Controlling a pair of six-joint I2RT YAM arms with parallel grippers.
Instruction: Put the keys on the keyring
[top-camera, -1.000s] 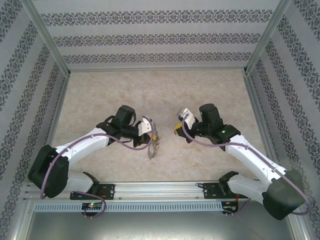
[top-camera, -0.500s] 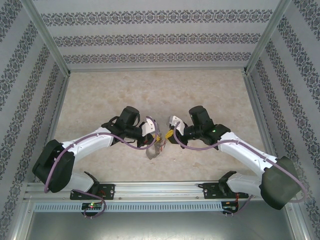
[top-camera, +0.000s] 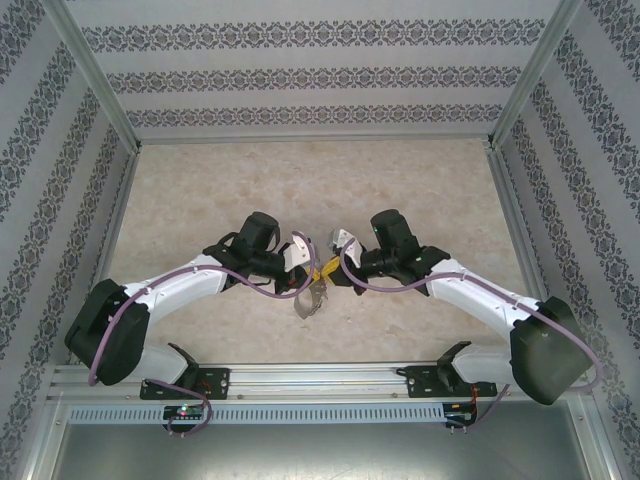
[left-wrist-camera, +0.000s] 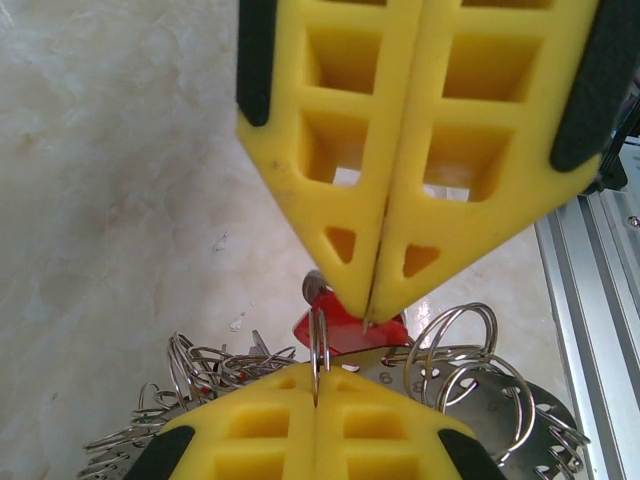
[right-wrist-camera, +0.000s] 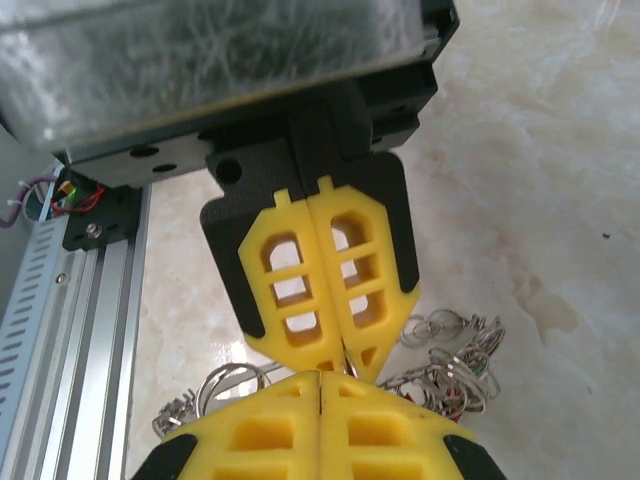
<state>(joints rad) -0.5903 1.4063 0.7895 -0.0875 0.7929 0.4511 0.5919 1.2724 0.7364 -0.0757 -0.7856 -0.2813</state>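
My left gripper (top-camera: 309, 271) is shut on one thin silver ring of the keyring (top-camera: 312, 299), which hangs below it as a bunch of silver rings over the table. From the left wrist, its pads (left-wrist-camera: 316, 388) pinch that ring edge-on, and more of the keyring's rings (left-wrist-camera: 470, 350) fan out to the right. My right gripper (top-camera: 334, 268) meets it tip to tip. It reaches in from above (left-wrist-camera: 372, 305), shut on a key with a solid red tag (left-wrist-camera: 345, 332) that rests against the pinched ring. From the right wrist, both shut grippers touch (right-wrist-camera: 322, 378), with keyring loops (right-wrist-camera: 455, 362) behind.
The marble-patterned table top (top-camera: 320, 185) stretches away behind the grippers. An aluminium rail (top-camera: 320, 380) runs along the near edge, well in front of the hanging rings. Patterned walls (top-camera: 60, 200) close in the left, right and back.
The right arm has swung left across the gap until its tip meets the left gripper's. The left gripper shifted slightly right early on, then held still with the ring.
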